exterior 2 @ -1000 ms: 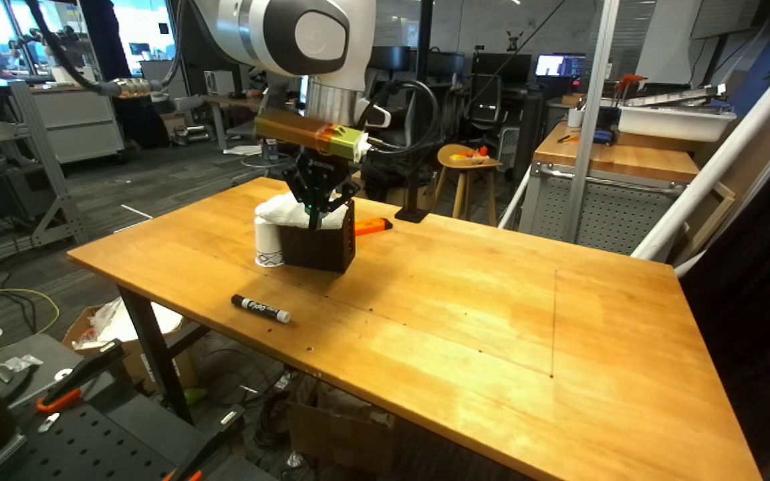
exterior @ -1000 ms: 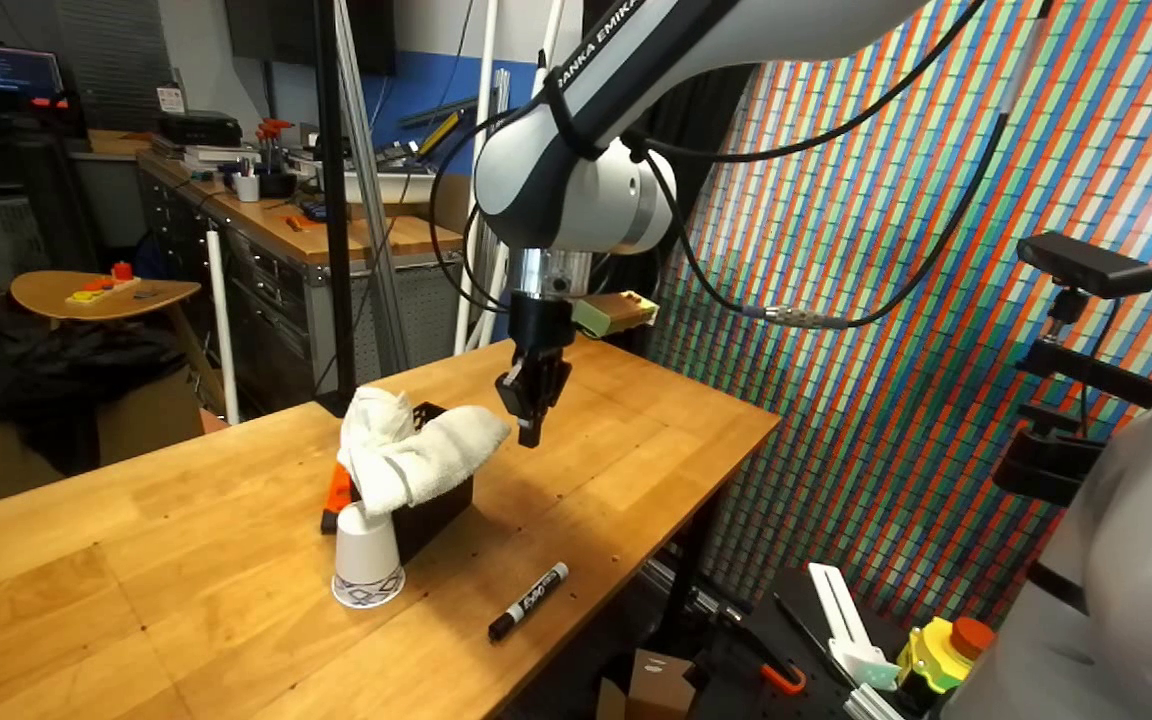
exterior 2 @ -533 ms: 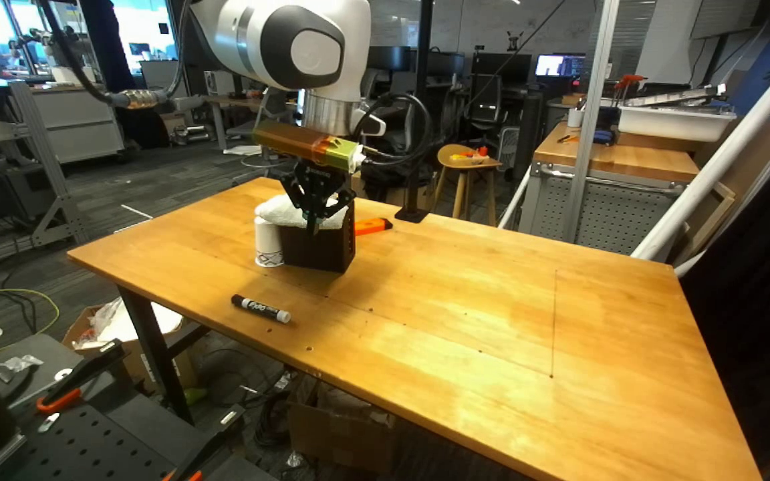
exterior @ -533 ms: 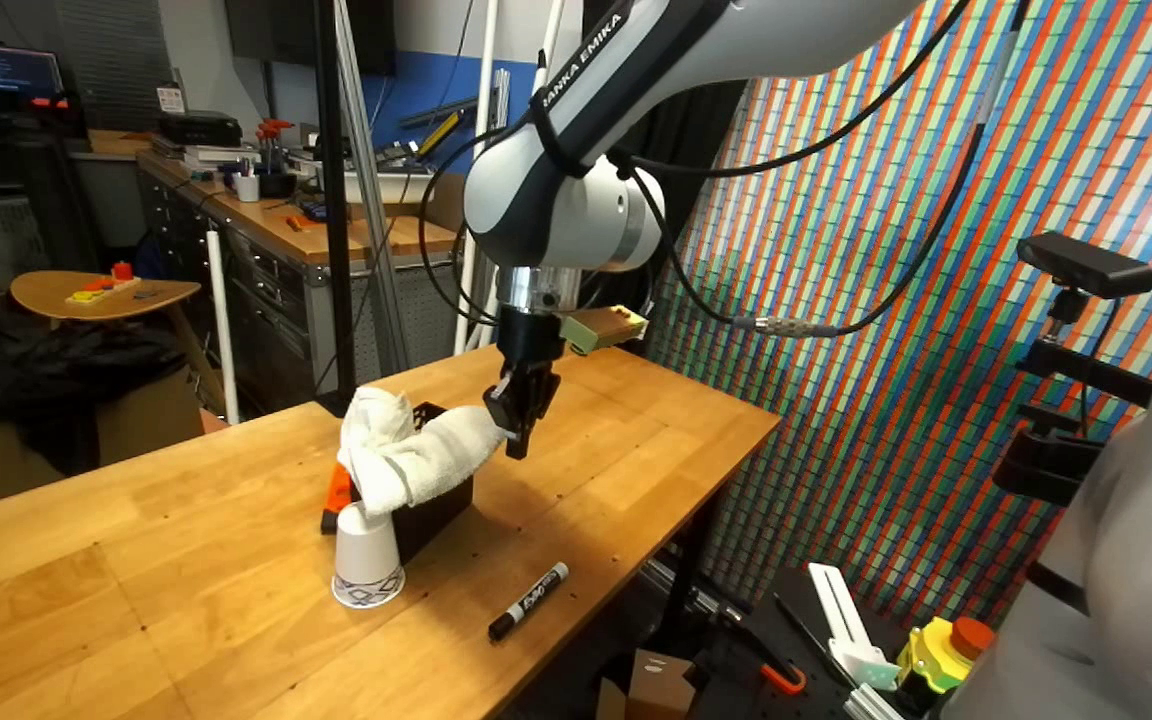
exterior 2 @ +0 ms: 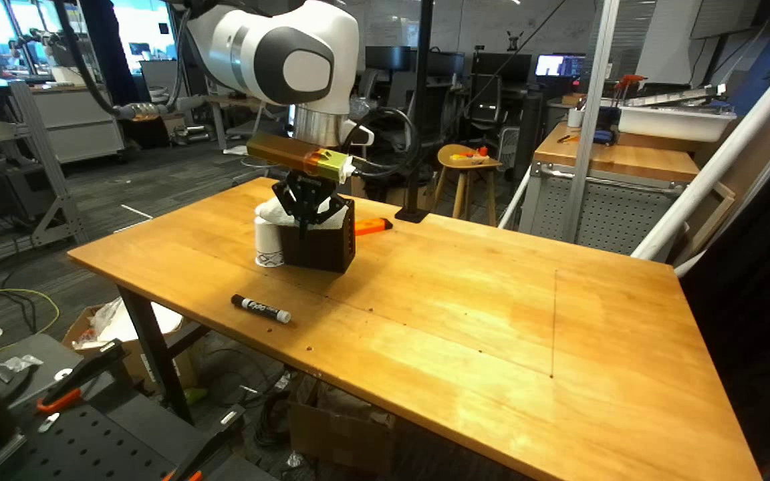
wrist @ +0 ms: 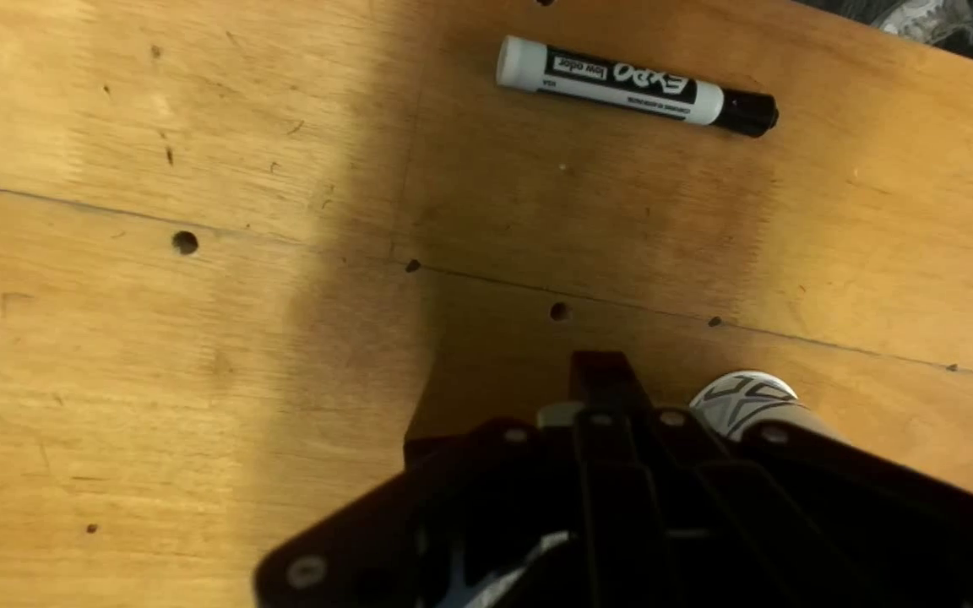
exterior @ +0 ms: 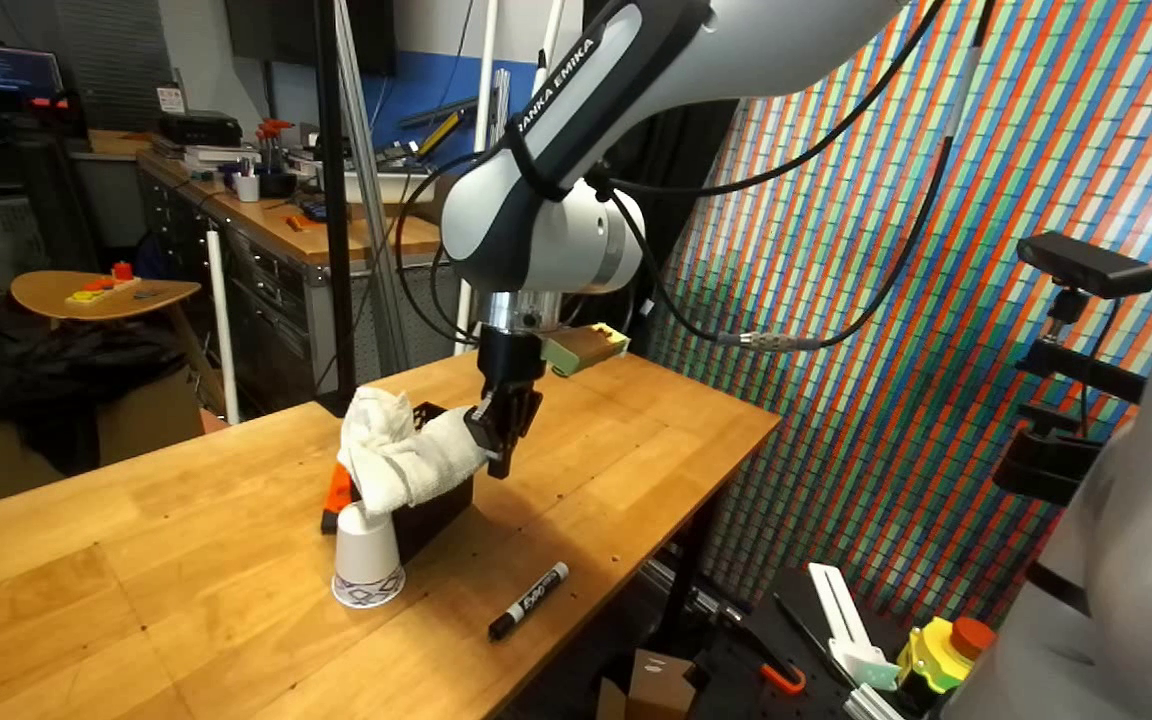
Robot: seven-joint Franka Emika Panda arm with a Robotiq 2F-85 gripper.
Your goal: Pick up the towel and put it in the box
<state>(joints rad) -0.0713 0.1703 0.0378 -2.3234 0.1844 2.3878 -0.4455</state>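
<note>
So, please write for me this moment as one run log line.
gripper: shut, by towel, contact unclear | towel: across top of box, not fully inside | box: on table

EXPO on the marker, RANKA EMIKA on the arm
The marker, near a long edge of the counter, also reads "low odor", upside down in the wrist view. The arm's first letter is hidden in an exterior view. Lines on the monitor are too small to read.
</note>
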